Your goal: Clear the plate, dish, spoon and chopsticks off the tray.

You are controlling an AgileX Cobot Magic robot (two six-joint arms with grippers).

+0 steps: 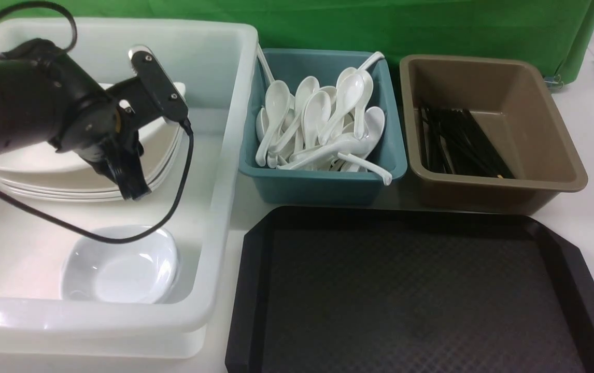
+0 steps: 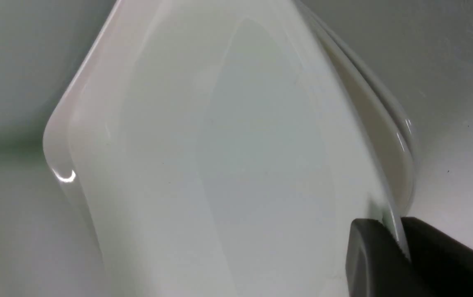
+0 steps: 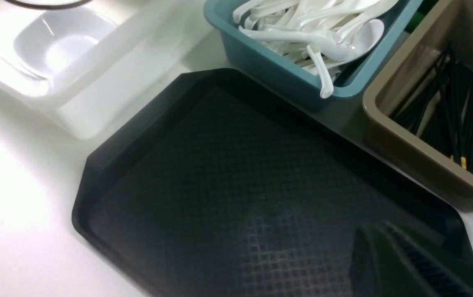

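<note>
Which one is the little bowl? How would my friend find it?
Start at the big white tub on the left. At its back sits a stack of wide plates; the little dish lies alone on the tub's floor at the near end. It is smaller and deeper than the plates, and nothing is stacked on it.

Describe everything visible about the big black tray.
The big black rectangular plastic tray has cut-off corners, a raised smooth rim and a fine waffle-textured floor. It lies flat on the white table, nearest the robot, right of the white tub and in front of the teal spoon bin and brown chopstick bin. Nothing lies on the part shown; its near edge runs out of the front view. No end effector touches it.
</note>
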